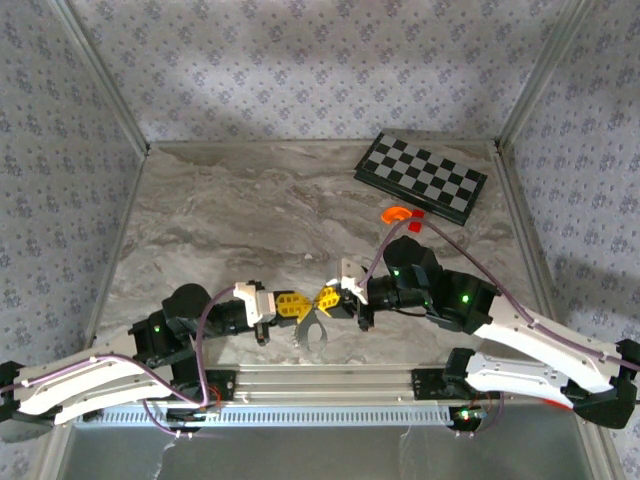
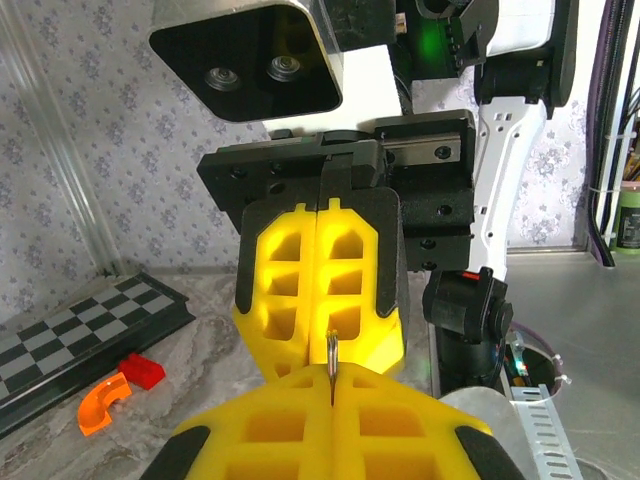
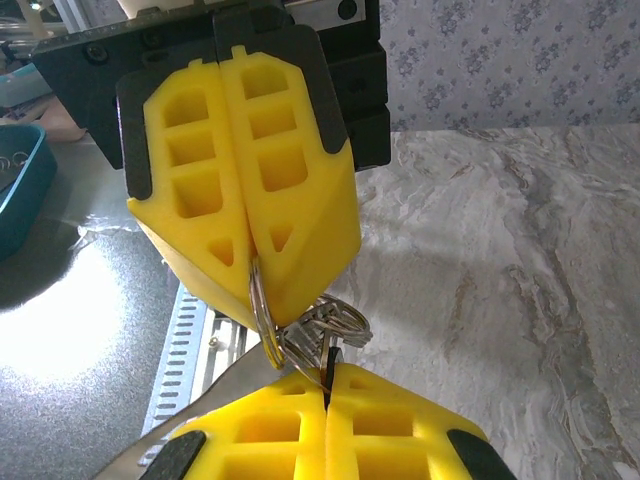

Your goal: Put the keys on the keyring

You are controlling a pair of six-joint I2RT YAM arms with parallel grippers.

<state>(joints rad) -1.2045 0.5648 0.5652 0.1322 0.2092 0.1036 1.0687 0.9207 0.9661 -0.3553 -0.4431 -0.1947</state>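
Well nearer than the chessboard (image 1: 420, 177), top view: left gripper (image 1: 292, 306) and right gripper (image 1: 327, 298) tip to tip, keyring (image 1: 316, 337) hanging beneath | left wrist: left fingers (image 2: 270, 430) pressed together on keyring (image 2: 332, 365) edge, right gripper (image 2: 320, 335) right of chessboard (image 2: 70, 340) | right wrist: left gripper (image 3: 265, 285) pinching keyring (image 3: 258, 305), right fingers (image 3: 260, 440) clamped on thin dark key (image 3: 329, 358).

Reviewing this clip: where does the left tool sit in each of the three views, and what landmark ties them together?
Top external: left tool at centre, yellow fingers pointing right.
Left wrist: bottom edge, its own fingers shut.
Right wrist: upper left, pinching the keyring.
Shared landmark: the right tool, meeting it tip to tip.
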